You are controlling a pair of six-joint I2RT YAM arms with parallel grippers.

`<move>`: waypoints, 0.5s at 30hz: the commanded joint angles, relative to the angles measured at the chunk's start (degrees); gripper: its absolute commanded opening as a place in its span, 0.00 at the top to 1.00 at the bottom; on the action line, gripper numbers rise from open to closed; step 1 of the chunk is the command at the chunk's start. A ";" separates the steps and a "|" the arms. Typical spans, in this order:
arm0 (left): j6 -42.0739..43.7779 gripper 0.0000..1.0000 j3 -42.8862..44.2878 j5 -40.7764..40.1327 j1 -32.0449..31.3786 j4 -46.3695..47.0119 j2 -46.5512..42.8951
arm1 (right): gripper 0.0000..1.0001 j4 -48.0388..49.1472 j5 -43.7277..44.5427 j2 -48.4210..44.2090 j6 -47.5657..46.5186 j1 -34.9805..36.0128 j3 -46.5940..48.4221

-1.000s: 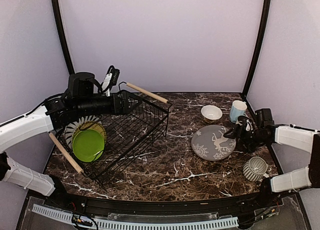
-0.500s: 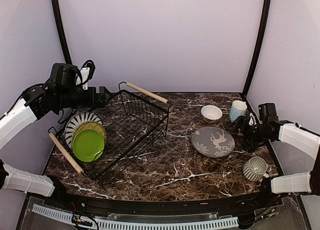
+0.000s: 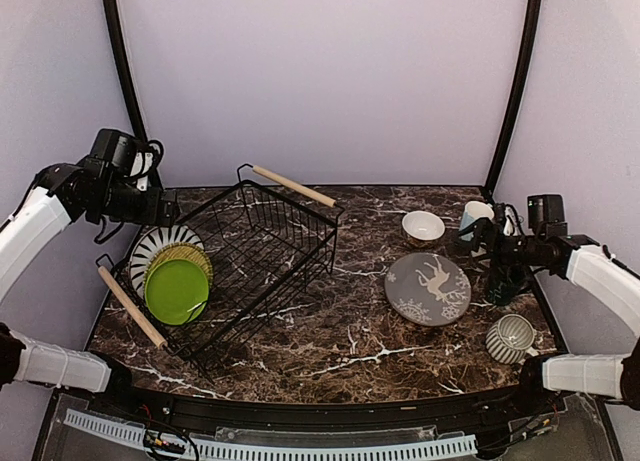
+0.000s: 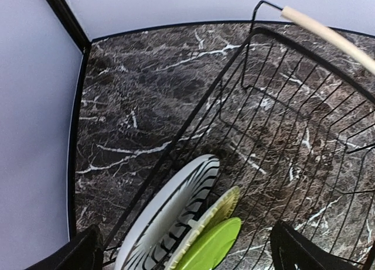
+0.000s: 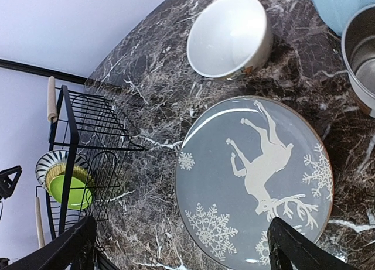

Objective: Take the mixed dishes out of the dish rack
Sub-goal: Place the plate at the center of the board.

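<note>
The dish rack (image 3: 255,256) is a black wire basket with wooden rod handles, left of centre. At its left end stand the black-and-white striped plate (image 4: 170,214), the olive-yellow plate (image 4: 221,208) and the lime green plate (image 3: 175,291). My left gripper (image 3: 168,213) is open and empty, above the rack's back left corner and over these plates (image 4: 187,259). My right gripper (image 3: 478,239) is open and empty, above a grey reindeer plate (image 5: 258,176). The cream bowl (image 3: 423,226), light blue cup (image 3: 476,219), dark teal mug (image 3: 505,281) and striped mug (image 3: 511,337) stand on the table at the right. The small white cup is out of view.
The marble table (image 3: 340,341) has black frame posts at its back corners, and walls close behind and at both sides. The rack's far wooden handle (image 3: 293,185) sticks up at the back. The near handle (image 3: 130,304) lies by the left table edge.
My left arm has drawn back from over the rack to its back left corner. My right gripper has risen higher above the grey plate; the plate lies flat.
</note>
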 commanded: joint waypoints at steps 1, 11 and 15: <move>2.89 0.03 0.87 4.69 6.55 -4.76 2.18 | 0.01 -0.01 -2.51 -0.63 -3.09 0.30 2.45; 7.28 0.20 -0.57 9.42 9.18 -4.46 6.55 | 0.01 1.48 -4.47 0.40 -4.04 0.23 1.93; 9.84 0.23 -0.77 8.64 9.18 -3.46 9.35 | 0.01 2.19 -4.93 1.12 -4.28 0.31 2.29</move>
